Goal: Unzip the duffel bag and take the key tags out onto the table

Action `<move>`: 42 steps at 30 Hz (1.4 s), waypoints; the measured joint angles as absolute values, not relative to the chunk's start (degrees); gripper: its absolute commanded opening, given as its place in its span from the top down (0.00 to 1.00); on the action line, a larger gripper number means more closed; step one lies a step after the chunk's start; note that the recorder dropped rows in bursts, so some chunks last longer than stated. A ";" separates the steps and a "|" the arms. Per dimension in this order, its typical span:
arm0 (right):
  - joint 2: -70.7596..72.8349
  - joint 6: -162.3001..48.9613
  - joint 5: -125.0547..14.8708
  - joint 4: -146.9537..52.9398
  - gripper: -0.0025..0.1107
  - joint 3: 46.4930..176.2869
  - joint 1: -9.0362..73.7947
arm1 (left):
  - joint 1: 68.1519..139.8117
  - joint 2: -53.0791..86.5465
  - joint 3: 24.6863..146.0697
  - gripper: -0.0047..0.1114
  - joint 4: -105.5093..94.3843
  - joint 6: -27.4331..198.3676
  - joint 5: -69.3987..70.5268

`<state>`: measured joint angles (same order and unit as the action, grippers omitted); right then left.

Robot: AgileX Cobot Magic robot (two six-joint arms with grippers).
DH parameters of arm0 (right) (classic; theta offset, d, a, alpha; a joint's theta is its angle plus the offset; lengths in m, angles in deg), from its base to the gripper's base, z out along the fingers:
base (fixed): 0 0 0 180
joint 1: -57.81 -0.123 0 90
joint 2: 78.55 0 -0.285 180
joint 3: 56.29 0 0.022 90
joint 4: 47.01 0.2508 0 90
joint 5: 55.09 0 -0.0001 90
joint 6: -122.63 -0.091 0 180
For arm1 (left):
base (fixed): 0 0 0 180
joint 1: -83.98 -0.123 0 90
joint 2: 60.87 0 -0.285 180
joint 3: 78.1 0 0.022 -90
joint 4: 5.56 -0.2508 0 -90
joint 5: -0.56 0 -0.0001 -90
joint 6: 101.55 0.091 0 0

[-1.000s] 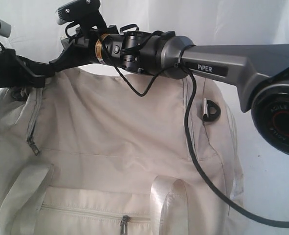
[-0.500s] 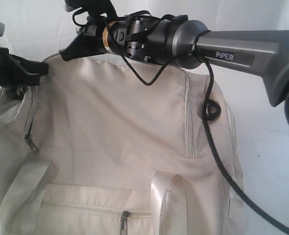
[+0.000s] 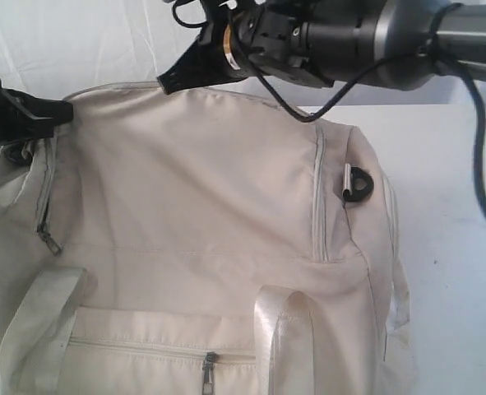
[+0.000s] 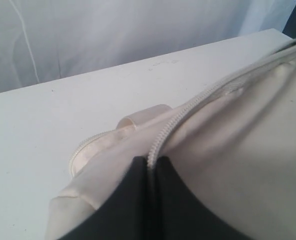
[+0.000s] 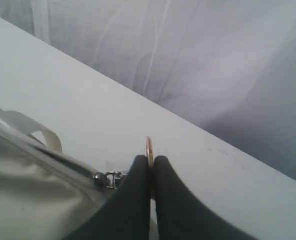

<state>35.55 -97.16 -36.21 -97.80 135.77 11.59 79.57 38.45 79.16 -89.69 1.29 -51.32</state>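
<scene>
Right gripper (image 3: 167, 85) has slid right along the bag (image 3: 193, 197) top, pinching the zip pull (image 5: 149, 145). Left gripper (image 3: 62, 109) pinches the zip edge (image 4: 160, 137). Soft, floppy bag lies on the table (image 3: 448, 247); no tags show.

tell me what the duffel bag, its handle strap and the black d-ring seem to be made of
Duffel bag: matte cream woven cloth, soft creases; cotton or synthetic, unclear. Handle strap: glossy pale webbing with a sheen, likely nylon or polyester. D-ring: smooth black, plastic or coated metal; the look leaves it open.
</scene>
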 measured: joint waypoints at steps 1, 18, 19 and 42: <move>34.55 -96.11 -34.80 -97.00 0.98 134.99 11.59 | 79.55 38.45 79.16 0.96 -89.69 1.29 -51.49; 22.13 -93.66 -29.35 -91.00 0.98 120.99 19.55 | 79.45 38.45 79.16 0.96 -90.05 1.17 -54.22; 21.62 -93.07 -28.40 -90.68 0.98 120.48 20.17 | 79.45 38.45 79.16 0.96 -90.05 1.17 -53.95; 13.02 -60.02 -6.23 -61.35 0.98 117.86 24.19 | 79.68 38.45 79.16 0.96 -90.38 1.17 -52.76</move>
<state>13.02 -60.02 -6.23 -61.35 117.86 24.19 79.68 38.45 79.16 -90.38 1.17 -52.76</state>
